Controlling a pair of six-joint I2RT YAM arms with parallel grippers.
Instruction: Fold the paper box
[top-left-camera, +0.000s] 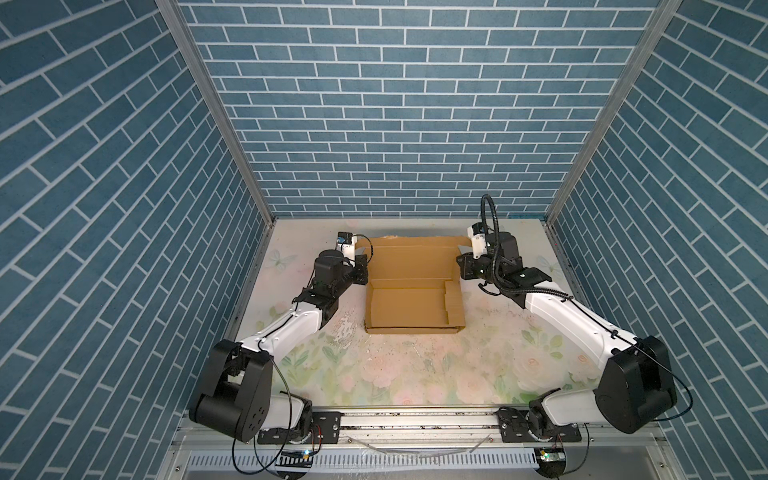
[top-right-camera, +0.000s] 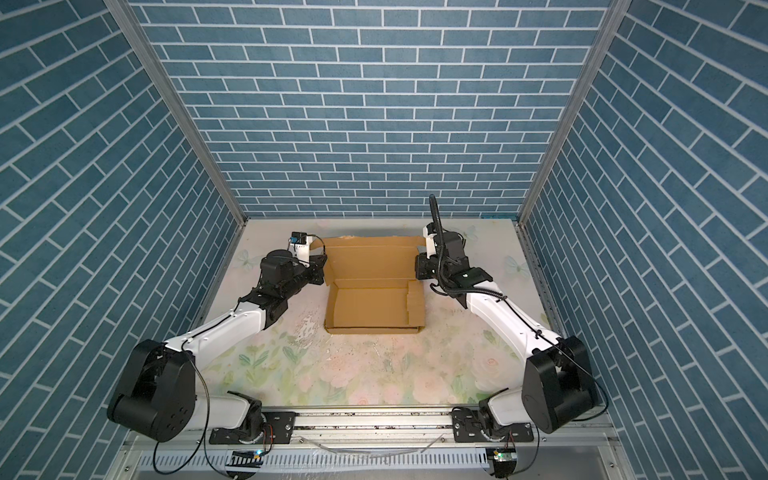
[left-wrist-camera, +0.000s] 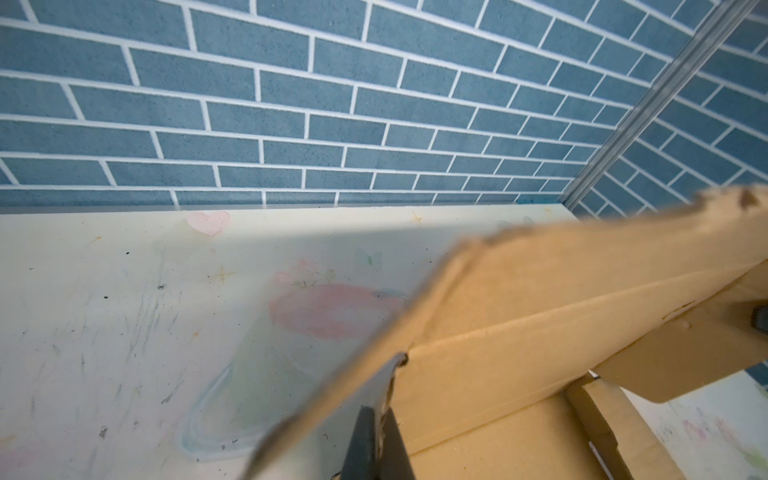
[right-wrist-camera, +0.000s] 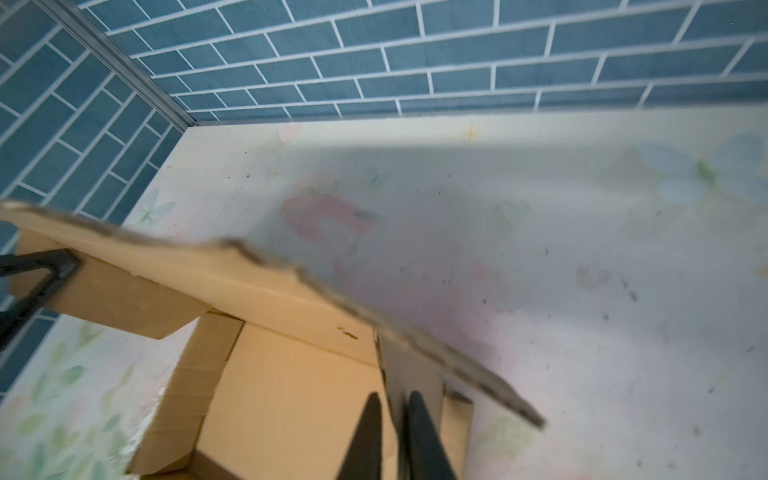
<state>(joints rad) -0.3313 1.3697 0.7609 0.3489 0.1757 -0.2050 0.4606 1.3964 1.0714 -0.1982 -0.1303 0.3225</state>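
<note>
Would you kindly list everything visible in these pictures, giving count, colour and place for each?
paper box: one, tan-brown, far middle of the table, tray formed, lid panel raised at the back.
table: one, pale floral print, worn patches near the box.
walls: three, blue brick pattern, behind and on both sides.
rail: one, silver, along the near table edge.
left arm, right arm: two, white and black, reaching from the rail to the lid's sides.
left pincer: one, black, shut on the box's left flap.
right pincer: one, black, astride the right flap; grip unclear.
</note>
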